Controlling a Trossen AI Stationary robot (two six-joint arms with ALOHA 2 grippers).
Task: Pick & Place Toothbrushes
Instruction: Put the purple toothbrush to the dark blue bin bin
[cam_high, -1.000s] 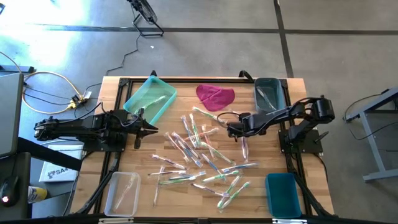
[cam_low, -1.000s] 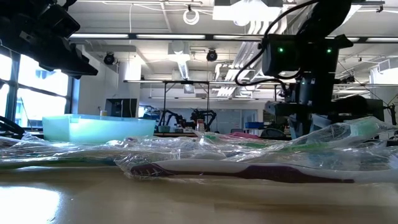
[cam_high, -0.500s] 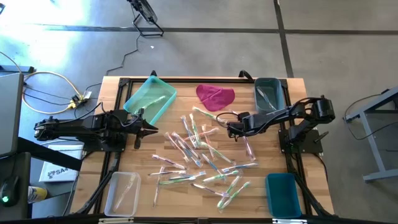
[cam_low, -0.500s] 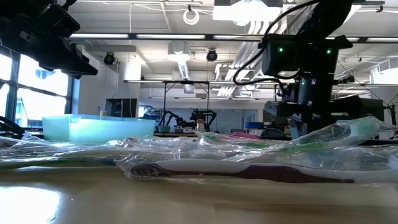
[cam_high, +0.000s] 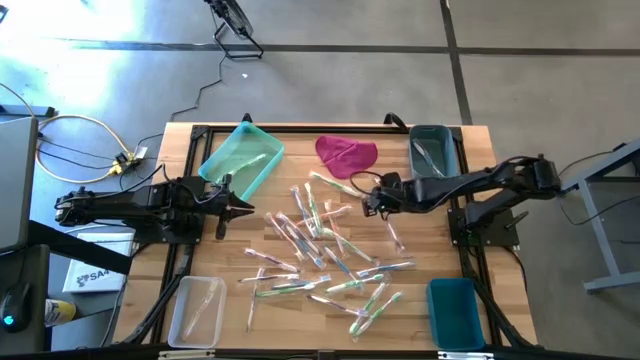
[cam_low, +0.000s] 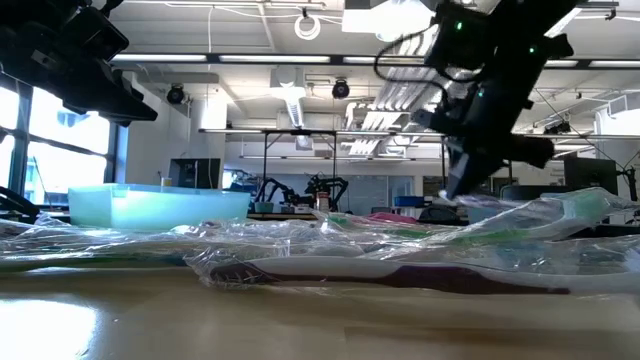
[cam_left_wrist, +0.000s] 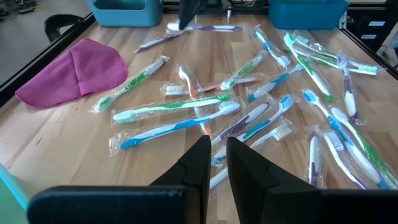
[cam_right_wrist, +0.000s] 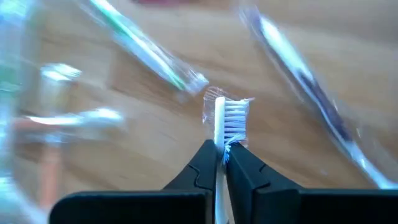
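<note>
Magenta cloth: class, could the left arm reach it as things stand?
Probably yes. The left gripper hovers at the table's left side, jaws nearly closed on nothing. The magenta cloth lies open at the far edge, nothing on it. The right gripper, shut on a toothbrush, sits beside that path.

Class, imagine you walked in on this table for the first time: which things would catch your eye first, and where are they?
The scatter of wrapped toothbrushes across the middle of the wooden table stands out first, with the magenta cloth bright at the far edge. Next comes the right gripper over the pile's right side, its fingers shut on a white toothbrush. The left gripper waits at the pile's left.
</note>
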